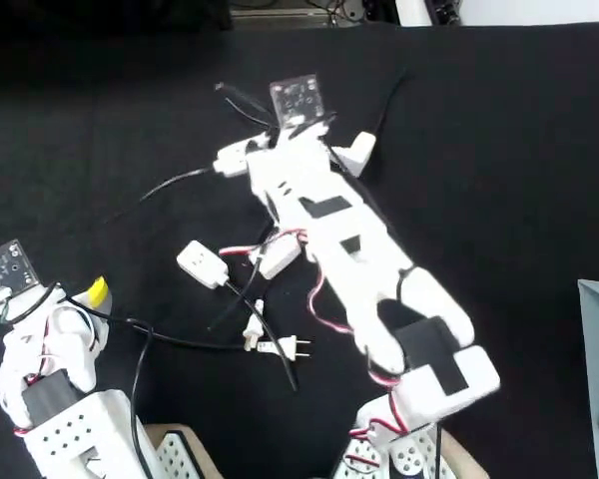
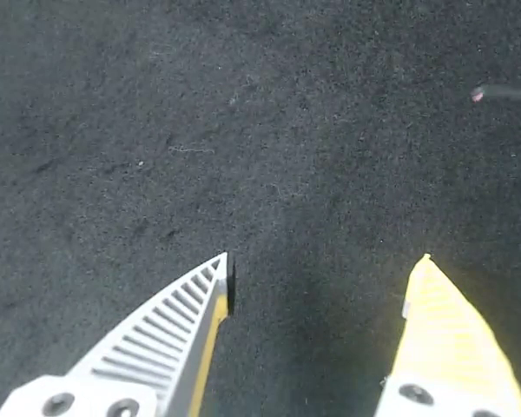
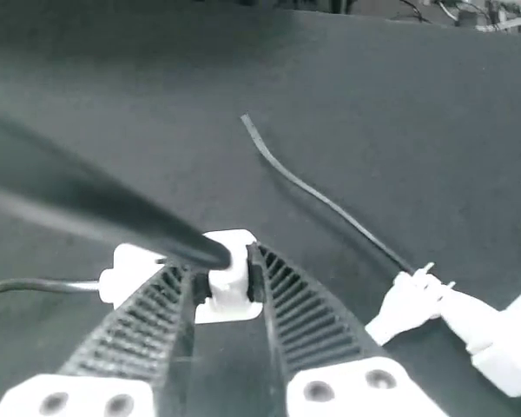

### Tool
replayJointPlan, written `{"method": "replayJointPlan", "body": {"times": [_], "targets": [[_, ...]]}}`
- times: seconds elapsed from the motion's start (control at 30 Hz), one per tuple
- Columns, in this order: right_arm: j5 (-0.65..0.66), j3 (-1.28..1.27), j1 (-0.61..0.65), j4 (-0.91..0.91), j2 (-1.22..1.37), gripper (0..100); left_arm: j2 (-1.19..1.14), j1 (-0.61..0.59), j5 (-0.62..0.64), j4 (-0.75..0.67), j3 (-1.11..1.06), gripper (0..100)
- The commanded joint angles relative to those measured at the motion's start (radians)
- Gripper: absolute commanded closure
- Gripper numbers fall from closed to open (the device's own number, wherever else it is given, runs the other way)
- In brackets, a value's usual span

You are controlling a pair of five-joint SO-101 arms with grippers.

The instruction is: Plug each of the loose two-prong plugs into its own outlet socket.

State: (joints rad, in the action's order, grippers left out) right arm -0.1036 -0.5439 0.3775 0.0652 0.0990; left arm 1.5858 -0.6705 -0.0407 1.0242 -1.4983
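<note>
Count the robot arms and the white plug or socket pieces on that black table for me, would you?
Robot arms: 2, left arm and right arm.
White plug or socket pieces: 6 as best I can tell, the held piece in the right claw included; the right arm partly hides some.
Total: 8.

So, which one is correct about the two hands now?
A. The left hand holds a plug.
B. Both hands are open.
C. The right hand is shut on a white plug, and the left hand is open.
C: the right hand clamps the white plug, while the left hand is open over bare cloth.
</note>
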Motion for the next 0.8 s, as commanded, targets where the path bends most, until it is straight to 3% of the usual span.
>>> {"method": "replayJointPlan", "body": {"times": [0.0,0.1,0.37,0.6,0.77], "targets": [[-0.04,0.091,-0.028,0.046,0.002,83.4,0.008,-0.008,0.003,0.009,0.008,68],[-0.068,0.096,0.003,0.15,-0.025,77.0,0.008,-0.008,0.003,0.009,0.008,68],[-0.068,0.05,0.043,0.351,-0.147,77.3,0.008,-0.008,0.003,0.009,0.007,68],[-0.186,0.113,-0.037,0.37,-0.059,88.0,0.008,-0.008,0.003,0.009,0.007,68],[-0.209,0.245,-0.054,0.446,0.096,88.1,0.008,-0.008,0.003,0.011,0.007,68]]}}
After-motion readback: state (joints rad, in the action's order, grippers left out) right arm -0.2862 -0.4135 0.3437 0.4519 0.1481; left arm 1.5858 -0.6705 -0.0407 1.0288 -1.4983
